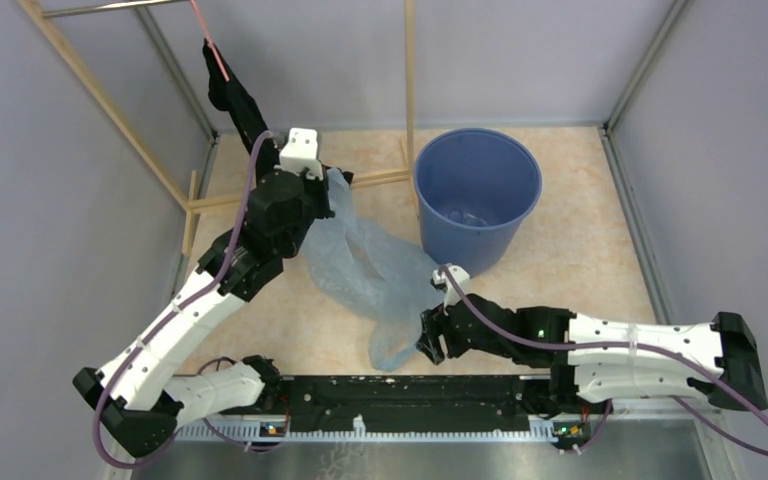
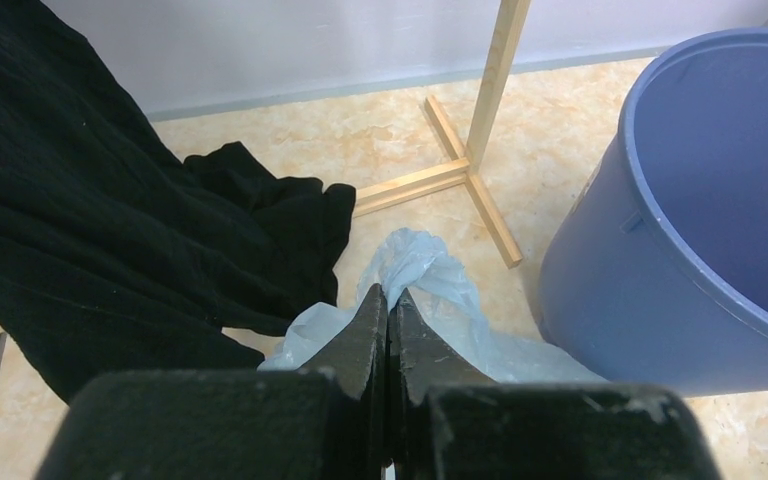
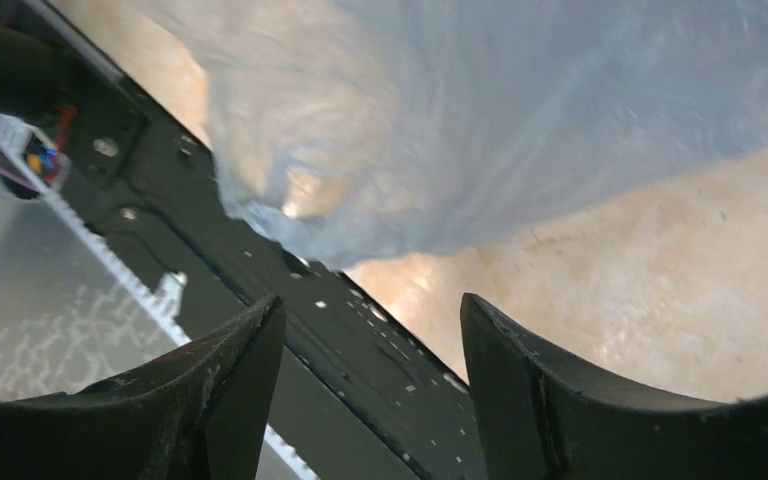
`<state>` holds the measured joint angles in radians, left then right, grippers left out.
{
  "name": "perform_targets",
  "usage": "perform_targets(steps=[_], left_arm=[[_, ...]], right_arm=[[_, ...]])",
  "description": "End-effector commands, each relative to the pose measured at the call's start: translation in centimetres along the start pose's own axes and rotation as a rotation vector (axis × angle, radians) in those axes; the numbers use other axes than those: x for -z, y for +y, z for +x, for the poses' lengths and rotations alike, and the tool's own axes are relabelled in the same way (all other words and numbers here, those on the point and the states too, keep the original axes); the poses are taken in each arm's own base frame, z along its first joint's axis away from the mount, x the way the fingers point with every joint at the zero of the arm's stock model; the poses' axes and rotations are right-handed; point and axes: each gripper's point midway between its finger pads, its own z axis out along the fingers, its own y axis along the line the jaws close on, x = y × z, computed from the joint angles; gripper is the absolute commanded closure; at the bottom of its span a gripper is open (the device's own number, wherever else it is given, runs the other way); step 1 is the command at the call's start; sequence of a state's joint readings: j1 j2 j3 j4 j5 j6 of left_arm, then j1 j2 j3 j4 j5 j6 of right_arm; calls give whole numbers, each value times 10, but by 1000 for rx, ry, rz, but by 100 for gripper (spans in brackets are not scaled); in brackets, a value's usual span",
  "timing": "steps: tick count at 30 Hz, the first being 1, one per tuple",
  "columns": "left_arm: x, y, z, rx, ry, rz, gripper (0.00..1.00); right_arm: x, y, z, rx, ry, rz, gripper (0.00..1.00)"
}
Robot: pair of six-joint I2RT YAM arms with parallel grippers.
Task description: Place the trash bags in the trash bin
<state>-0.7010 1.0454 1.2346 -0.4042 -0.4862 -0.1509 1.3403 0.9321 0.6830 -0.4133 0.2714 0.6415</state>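
Bag: the thin, wrinkled, translucent pale-blue plastic trash bag (image 1: 370,265) is stretched in a long drape across the middle of the top view. Its upper end is raised at centre-left and its lower end sags toward the bottom centre.
Bag's place: it is outside the bin, left of it and just beside its wall, over the beige marbled table; none of it is over the rim.
Bin: the large round blue plastic trash bin (image 1: 470,245) stands upright at upper centre-right, mouth open.
Left claw: the left gripper (image 2: 390,300) is clenched, jaws pressed together with the bag's film bunched at their tips, apparently pinching its upper end.
Right claw: the right gripper (image 3: 370,322) is released, jaws apart and empty, with the bag's lower end just ahead of them.
Step in hand: by my reading, securing the loose lower end.
Next move: likely a forward reach and pinch on the slippery film, then both arms lift it over the rim.
Around: a black cloth garment (image 2: 110,220) hangs at upper left on a pale wooden rack (image 2: 495,70).
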Motion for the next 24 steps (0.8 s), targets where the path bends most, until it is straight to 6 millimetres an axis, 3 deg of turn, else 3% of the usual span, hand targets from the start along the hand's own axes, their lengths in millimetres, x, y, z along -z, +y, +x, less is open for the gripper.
perform_targets(steps=[1, 9, 13, 15, 17, 20, 24], left_arm=[[4, -2, -15, 42, -56, 19, 100], [7, -5, -15, 58, -53, 40, 100], [12, -3, -16, 66, -53, 44, 100], [16, -2, -17, 72, -57, 49, 100], [21, -2, -19, 73, -61, 64, 100], [35, -10, -26, 62, -94, 151, 100], [62, -32, -33, 9, -158, 348, 100]], right_arm=[[-5, -21, 17, -71, 31, 119, 34], [-43, 12, 20, -133, 34, 9, 29], [-61, -6, 24, -124, 40, 147, 30], [-65, -10, 10, -98, -3, 200, 39], [-64, -4, -10, -58, -56, 184, 55], [-54, 14, -50, 4, -179, 117, 96], [-23, 31, -106, 112, -354, 52, 100]])
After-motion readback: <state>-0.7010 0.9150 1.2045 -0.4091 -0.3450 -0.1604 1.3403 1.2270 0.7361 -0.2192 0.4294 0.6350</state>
